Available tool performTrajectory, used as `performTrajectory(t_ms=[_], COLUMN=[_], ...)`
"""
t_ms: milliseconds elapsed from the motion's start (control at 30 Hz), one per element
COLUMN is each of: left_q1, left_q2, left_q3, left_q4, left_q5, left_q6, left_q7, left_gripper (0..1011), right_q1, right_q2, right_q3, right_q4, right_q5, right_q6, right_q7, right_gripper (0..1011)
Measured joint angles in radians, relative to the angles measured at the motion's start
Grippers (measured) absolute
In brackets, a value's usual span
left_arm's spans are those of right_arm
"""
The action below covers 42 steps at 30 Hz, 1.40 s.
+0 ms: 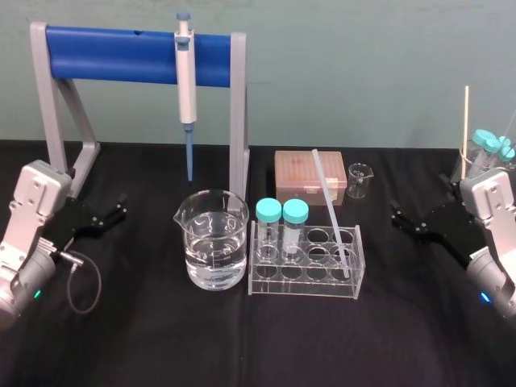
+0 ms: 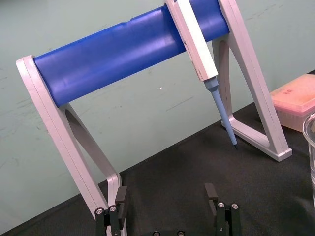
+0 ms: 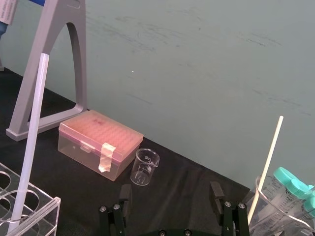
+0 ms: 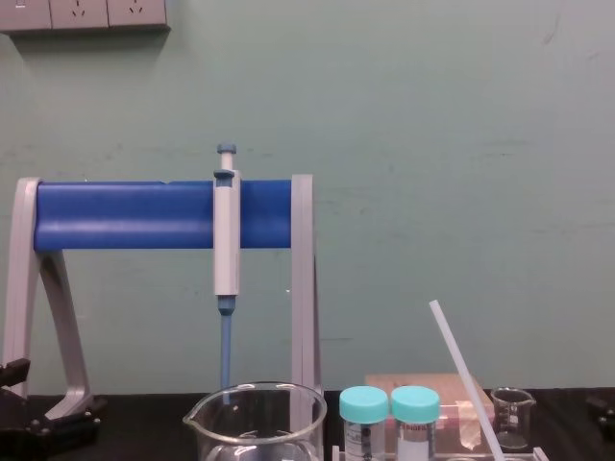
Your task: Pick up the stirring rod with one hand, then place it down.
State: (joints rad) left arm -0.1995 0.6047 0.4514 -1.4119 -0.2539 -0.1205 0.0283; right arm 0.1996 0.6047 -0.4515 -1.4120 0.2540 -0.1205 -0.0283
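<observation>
Nearest, on the black table [image 1: 242,339]: a large glass beaker [image 1: 211,216] part filled with clear liquid, and just to its right a clear plastic tube rack [image 1: 302,284].

The rack's left end holds two teal-capped tubes [image 1: 282,224], both upright.

The stirring rod [image 1: 330,211] stands in a hole at the rack's right end. Its lower end rests at the rack's floor and the shaft leans up and away, top end toward the left and the far side. Nothing grips it. The capped tubes sit two holes to its left, apart from the shaft.

Left gripper [image 1: 121,208]: low at the table's left side, near the stand's left foot. Fingers spread wide, holding nothing.

Right gripper [image 1: 397,215]: low at the right side, to the right of the rack and apart from it. Fingers likewise spread wide, holding nothing.

Farther back, behind the rack: a pink lidded tip box [image 1: 300,173], with a small empty beaker [image 1: 359,179] just to its right. Whether the rod's top touches the box cannot be told.

At the far right, behind the right gripper: a glass beaker [image 1: 466,165] with teal-capped tubes and a thin pale stick [image 1: 465,121] standing in it.

Farthest: a grey stand [image 1: 239,113] with a blue crossbar, and a pipette [image 1: 186,81] hanging from the bar, tip down behind the large beaker.
</observation>
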Motion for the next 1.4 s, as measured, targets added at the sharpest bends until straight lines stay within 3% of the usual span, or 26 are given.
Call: performTrajectory(t_ms=[1400], left_q1=[0.000], left_q2=[0.000], left_q3=[0.000], left_q4=[0.000], left_q5=[0.000], left_q6=[0.000], left_q7=[0.000], left_gripper=[1001], right_q1=[0.000], right_q2=[0.000], right_q3=[0.000], right_q4=[0.000], right_q5=[0.000], right_q6=[0.000], right_q7=[0.000], right_gripper=[1003])
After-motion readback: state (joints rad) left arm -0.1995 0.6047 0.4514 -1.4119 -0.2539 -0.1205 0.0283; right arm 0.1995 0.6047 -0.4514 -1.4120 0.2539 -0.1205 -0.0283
